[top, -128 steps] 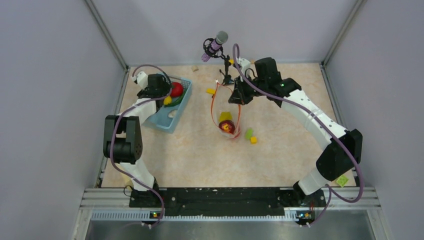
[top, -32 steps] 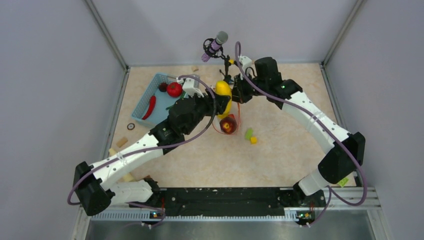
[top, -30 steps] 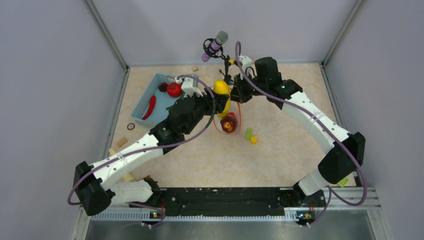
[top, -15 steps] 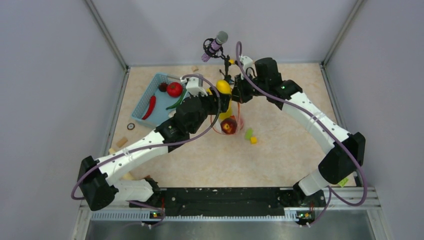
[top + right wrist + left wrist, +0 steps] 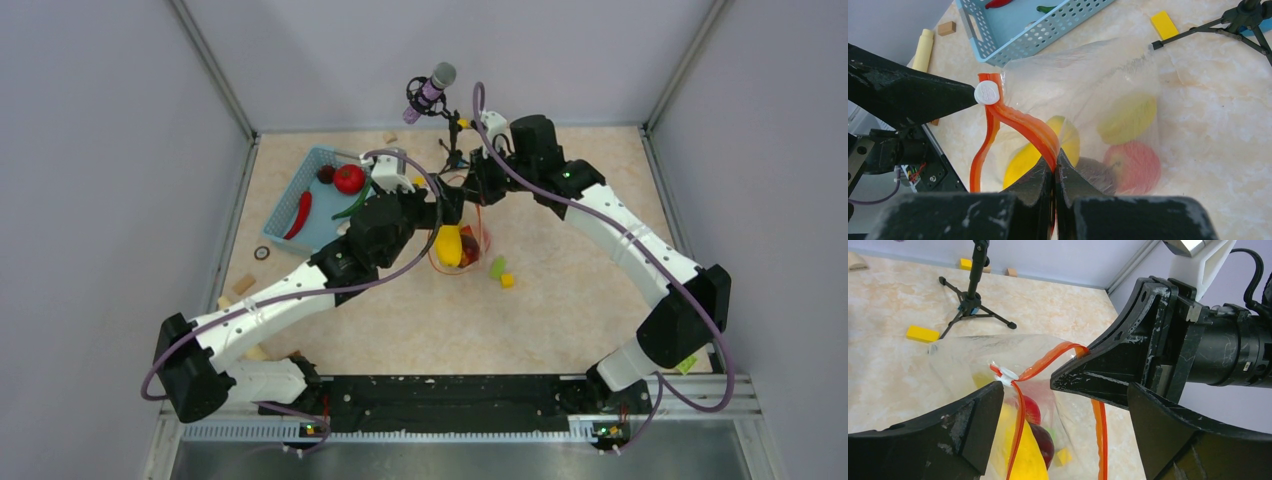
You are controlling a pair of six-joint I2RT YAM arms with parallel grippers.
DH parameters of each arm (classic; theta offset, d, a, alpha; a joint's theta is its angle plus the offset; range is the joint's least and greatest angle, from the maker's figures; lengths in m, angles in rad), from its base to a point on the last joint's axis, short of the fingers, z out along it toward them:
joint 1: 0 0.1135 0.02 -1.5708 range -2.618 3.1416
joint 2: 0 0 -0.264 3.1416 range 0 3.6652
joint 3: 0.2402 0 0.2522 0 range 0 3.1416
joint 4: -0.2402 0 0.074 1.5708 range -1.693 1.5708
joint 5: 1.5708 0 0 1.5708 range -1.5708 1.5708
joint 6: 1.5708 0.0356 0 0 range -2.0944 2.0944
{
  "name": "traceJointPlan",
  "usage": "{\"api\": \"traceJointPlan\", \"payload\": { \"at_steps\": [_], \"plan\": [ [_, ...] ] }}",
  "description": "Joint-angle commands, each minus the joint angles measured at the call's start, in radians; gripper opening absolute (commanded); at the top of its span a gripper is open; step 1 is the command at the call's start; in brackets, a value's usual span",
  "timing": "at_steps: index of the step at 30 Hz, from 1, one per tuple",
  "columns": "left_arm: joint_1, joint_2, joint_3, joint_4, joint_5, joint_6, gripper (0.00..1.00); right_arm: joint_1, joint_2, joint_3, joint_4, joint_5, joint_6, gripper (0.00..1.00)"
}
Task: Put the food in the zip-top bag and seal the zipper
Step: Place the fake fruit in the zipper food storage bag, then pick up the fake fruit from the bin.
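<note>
The clear zip-top bag [image 5: 455,240] hangs at mid-table, its mouth held open. My right gripper [image 5: 1054,161] is shut on the orange-red zipper [image 5: 1023,122] at the mouth's rim. Just above that mouth, my left gripper [image 5: 1065,395] stands wide open with nothing between its fingers. The yellow pear [image 5: 1023,455] lies inside the bag with a red fruit [image 5: 1133,165], a dark brown piece [image 5: 1091,170] and a yellow-green piece [image 5: 1127,118]. The white slider [image 5: 1008,374] sits at the strip's end. A red tomato [image 5: 349,179], red chili [image 5: 302,213] and green piece [image 5: 352,208] lie in the basket.
The light-blue basket [image 5: 318,232] stands at the back left. A microphone on a small tripod [image 5: 455,155] stands right behind the bag. Small green [image 5: 497,267] and yellow [image 5: 507,280] blocks lie right of the bag. Wooden blocks [image 5: 243,285] lie along the left edge.
My left gripper carried the yellow pear from the basket to the bag's mouth, opened and let it go. The pear has dropped into the bag. The right gripper has kept its hold.
</note>
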Motion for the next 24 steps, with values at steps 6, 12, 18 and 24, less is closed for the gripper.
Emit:
{"api": "traceJointPlan", "payload": {
  "at_steps": [6,12,18,24],
  "plan": [
    [-0.003,-0.019,0.064,0.032,-0.264,0.128,0.98,-0.005,-0.035,0.009,0.045,-0.004,0.004,0.0],
    [0.054,-0.041,0.023,0.135,-0.391,0.223,0.98,-0.005,-0.038,0.007,0.045,-0.009,0.002,0.0],
    [0.373,0.036,0.09,0.001,-0.111,0.094,0.98,-0.004,-0.035,0.01,0.045,-0.014,-0.002,0.0],
    [0.551,0.179,0.146,-0.022,-0.015,0.115,0.98,-0.005,-0.027,0.012,0.046,-0.006,-0.011,0.0]
  ]
}}
